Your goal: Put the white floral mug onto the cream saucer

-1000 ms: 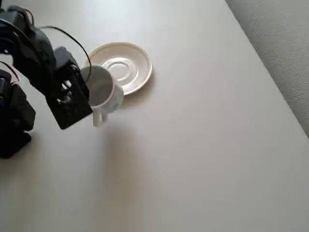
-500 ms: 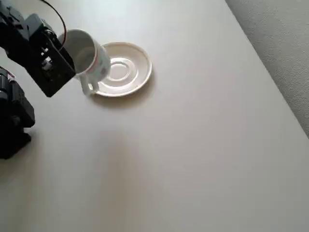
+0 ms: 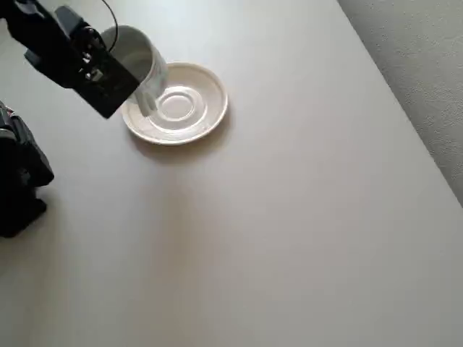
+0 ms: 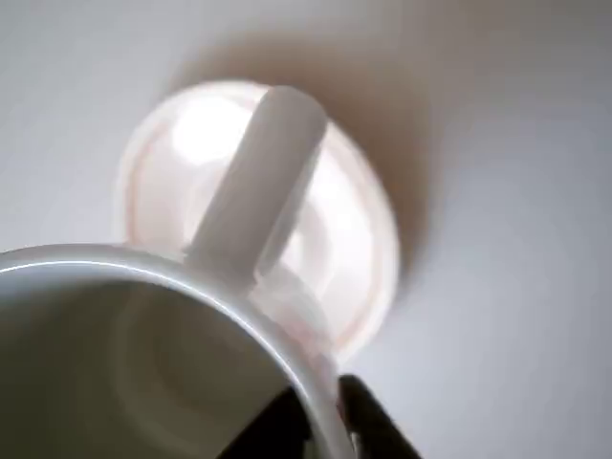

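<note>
Overhead view places the white floral mug (image 3: pixel 137 61) in the upper left of the frame, lifted clear of the table (image 3: pixel 289 217) and carried by the black gripper (image 3: pixel 116 72), which is clenched on its rim. The mug overlaps the upper-left edge of the cream saucer (image 3: pixel 189 116); the saucer's central well lies down and to the right of the mug in this picture, so the remaining travel runs that way before any lowering. The mug looks tilted, its open mouth turned toward the arm and its handle hanging over the saucer's left side.

Wrist view looks along the mug: its plain white inside (image 4: pixel 143 373) takes the lower left, the handle points up the frame, and the saucer (image 4: pixel 354 249) sits blurred behind the handle. A dark fingertip (image 4: pixel 359 411) shows at the rim in the lower middle, confirming the pinch that the arm hides from above. How high the mug is above the saucer cannot be told.
</note>
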{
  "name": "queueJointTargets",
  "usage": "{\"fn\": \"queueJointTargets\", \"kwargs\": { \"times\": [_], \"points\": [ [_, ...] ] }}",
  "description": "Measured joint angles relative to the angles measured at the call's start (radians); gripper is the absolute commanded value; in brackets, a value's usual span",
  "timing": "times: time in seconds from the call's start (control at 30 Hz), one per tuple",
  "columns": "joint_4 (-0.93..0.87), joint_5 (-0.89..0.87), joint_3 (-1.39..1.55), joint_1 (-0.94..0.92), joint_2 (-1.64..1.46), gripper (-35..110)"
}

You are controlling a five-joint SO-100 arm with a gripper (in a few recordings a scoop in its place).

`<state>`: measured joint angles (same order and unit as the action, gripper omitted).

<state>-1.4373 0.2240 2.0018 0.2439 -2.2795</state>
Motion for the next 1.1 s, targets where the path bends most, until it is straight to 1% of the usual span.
{"fn": "queueJointTargets", "kwargs": {
  "times": [0.17,0.5,1.1],
  "points": [
    [0.08,-0.005,0.0,-0.003,0.1,-2],
    [0.179,0.017,0.0,-0.02,0.218,-2],
    [0.273,0.025,0.008,-0.026,0.282,-2]
  ]
}}
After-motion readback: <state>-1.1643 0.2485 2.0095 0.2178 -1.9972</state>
